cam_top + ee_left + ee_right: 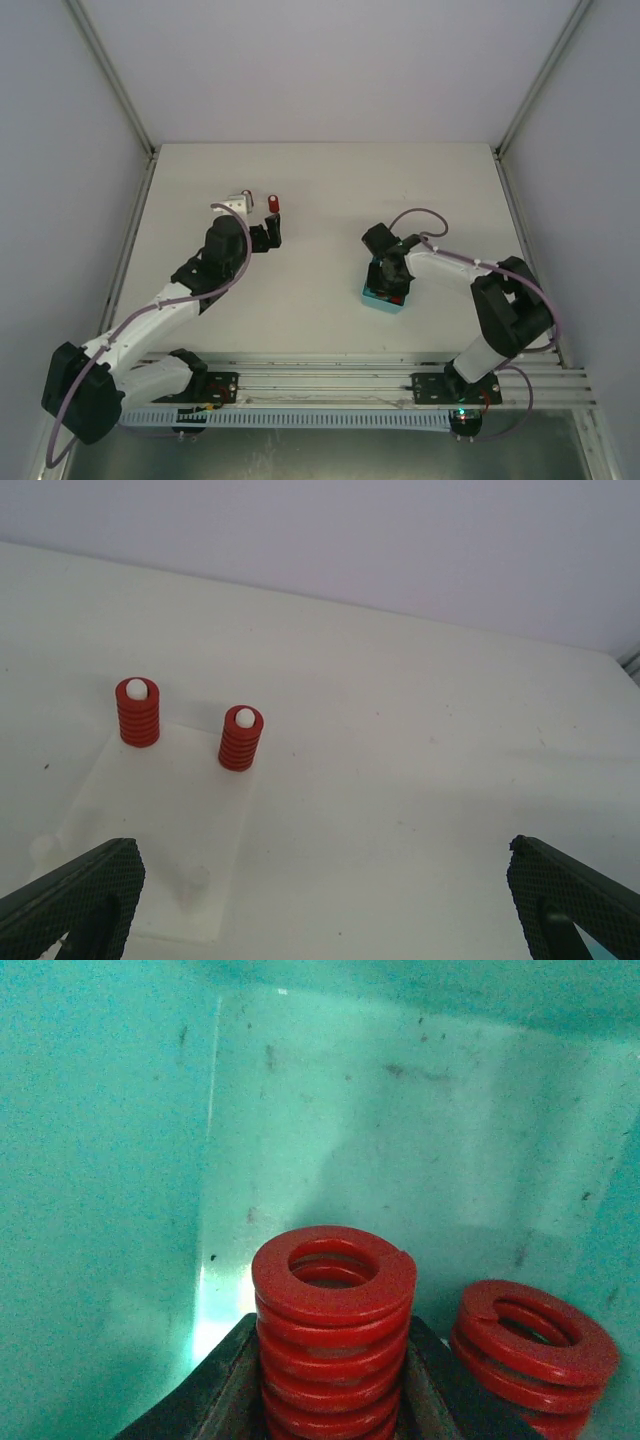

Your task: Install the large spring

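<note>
My right gripper (333, 1400) is down inside the teal bin (385, 297) and shut on a large red spring (333, 1330), its fingers (225, 1385) pressed against both sides. A second large red spring (535, 1345) stands beside it at the right. In the left wrist view a white base plate (165, 840) carries two small red springs (138, 712) (240, 738) on white pegs, with two bare pegs (190, 878) nearer me. My left gripper (320, 910) is open and empty, just short of the plate. The top view shows the plate (238, 203) and a red spring (273, 203).
White walls enclose the table on three sides. An aluminium rail (330, 385) runs along the near edge. The teal bin's walls (100, 1160) surround my right gripper closely. Bare tabletop (320, 190) lies between the plate and the bin.
</note>
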Tool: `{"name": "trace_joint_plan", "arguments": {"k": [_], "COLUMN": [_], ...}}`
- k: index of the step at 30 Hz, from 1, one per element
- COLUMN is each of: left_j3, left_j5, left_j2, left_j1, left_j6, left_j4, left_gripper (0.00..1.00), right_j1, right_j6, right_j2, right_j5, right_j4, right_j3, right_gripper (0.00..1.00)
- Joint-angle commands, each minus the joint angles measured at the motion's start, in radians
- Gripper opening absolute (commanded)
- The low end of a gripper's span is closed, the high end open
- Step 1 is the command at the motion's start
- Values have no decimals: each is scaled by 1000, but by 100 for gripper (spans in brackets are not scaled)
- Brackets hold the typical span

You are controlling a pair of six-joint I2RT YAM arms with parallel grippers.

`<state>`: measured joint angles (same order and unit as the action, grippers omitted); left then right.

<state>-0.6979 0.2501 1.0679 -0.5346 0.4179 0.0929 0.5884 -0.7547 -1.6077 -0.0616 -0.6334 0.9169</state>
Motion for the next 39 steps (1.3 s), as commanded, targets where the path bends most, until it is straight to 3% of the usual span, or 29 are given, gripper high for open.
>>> {"name": "trace_joint_plan", "arguments": {"k": [1,10,16,24,29,39], "left_j3": [-15,-53,-27,18,-16,-134], "left_j5": [-57,-179,-354,-539,-551,-578], "left_j2": [-15,-3,0,59,85,175], "left_j1": [6,8,-2,-99,-182,-263], "left_j6": [-11,-32,-21,17,-7,-48], "left_j4": [-21,-57,-26,67,59,-7], "left_gripper": [99,100,89,74,71,66], "right_j1": [1,6,43,169,238,272], "right_j6": [75,178,307,499,664,808], "right_j2": [75,284,426,577,650,655], "right_j5": [-57,-113,-112,-138,-136,-87], "right_j4": [12,-3,88,395,665,978], "right_j3": [-7,-22,-57,-181,-308,-452], "right_gripper": [17,14,13,13,13,12]}}
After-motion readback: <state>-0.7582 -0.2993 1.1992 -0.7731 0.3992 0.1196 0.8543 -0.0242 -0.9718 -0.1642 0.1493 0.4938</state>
